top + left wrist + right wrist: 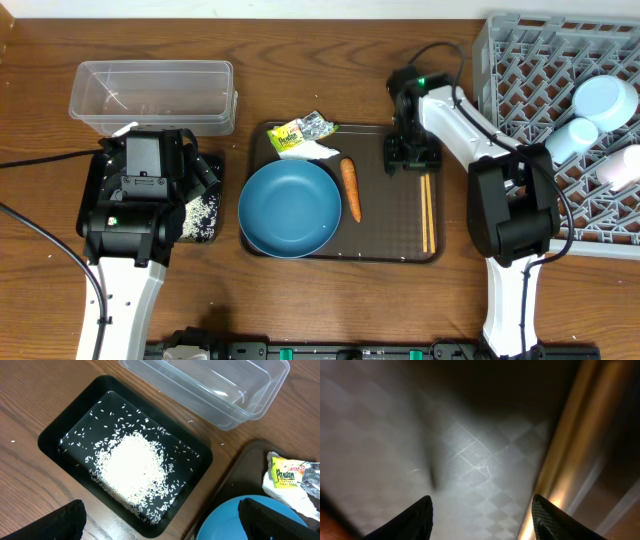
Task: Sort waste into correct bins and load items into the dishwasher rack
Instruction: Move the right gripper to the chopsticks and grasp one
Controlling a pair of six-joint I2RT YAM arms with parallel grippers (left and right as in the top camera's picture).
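Right hand (482, 510) low over the brown serving tray (395, 232), fingers part open.
The wooden chopsticks (428, 212) lie flat on that tray just off its right finger, blurred this close. Well across from it, the left hand (162, 520) hangs spread above the black tray (55, 435) that holds the rice heap (132, 467).

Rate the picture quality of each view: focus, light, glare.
Overhead: sharp and evenly lit, with soft glare on the clear tub. Left wrist: the rice in the black tray is crisp; its own fingers are dark and soft. Right wrist: too close to the brown tray, blurred, dark at top, with a bright smear that is likely the chopsticks.
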